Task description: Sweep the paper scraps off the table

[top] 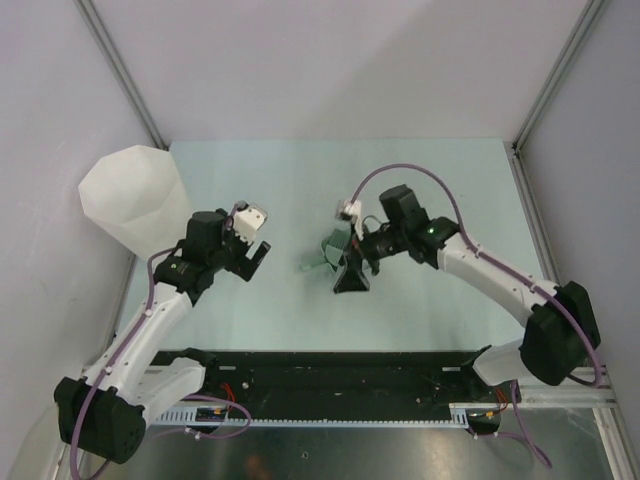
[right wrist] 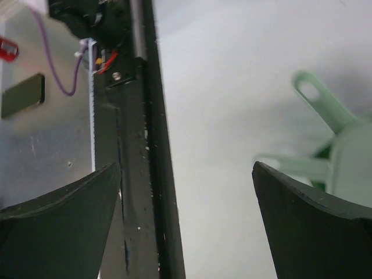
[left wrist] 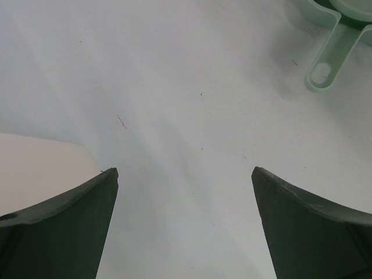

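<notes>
Right gripper (top: 352, 274) angles down, jaws wide, over table (top: 300, 180).

Right tool (right wrist: 185, 168): its two dark fingers (right wrist: 58, 221) sit at 7 and 5 o'clock, spread wide. A black strip (right wrist: 139, 174) runs from 12 to 6 o'clock, bordering the pale tabletop (right wrist: 232, 87). Green handle (right wrist: 322, 102) with an eyelet at 2 o'clock. Purple cable (right wrist: 55, 70) over a metal sheet (right wrist: 35, 151) at 10 o'clock.
</notes>
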Controlling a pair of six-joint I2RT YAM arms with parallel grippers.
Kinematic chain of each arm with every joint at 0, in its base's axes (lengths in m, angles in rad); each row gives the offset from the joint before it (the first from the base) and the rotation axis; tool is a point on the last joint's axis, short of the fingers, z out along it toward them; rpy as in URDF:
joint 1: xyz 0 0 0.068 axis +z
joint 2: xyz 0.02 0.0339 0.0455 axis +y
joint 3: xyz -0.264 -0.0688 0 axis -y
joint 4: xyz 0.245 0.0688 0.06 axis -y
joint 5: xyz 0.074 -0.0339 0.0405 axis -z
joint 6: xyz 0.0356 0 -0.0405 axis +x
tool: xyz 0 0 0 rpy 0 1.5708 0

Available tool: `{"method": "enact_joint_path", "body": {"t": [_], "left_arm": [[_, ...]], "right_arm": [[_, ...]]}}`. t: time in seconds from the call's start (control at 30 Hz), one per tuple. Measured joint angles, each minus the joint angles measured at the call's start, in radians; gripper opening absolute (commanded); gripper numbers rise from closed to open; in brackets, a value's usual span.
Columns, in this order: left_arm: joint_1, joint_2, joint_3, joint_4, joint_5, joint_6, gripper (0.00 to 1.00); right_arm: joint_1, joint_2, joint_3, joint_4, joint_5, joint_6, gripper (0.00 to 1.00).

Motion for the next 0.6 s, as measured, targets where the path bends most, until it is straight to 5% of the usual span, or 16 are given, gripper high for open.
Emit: {"method": "enact_joint_path", "body": {"t": [0.23,0.43,0.6], "left_arm": [[0.018,0.045,-0.016,0.011,0.037,0.002,1.00],[0.076,0.126,-0.033,0.027,0.118,0.012,1.00],[0.148,0.192,-0.070,0.141,0.136,0.016,1.00]], "right_arm": [[-0.320,0.068,0.000,-0.016,-0.006,0.160,1.00],[-0.618,0.071,-0.027,0.003,0.167,0.315,1.00],[-0.887,-0.014,-0.214,0.127,0.378,0.451,1.00]]}}
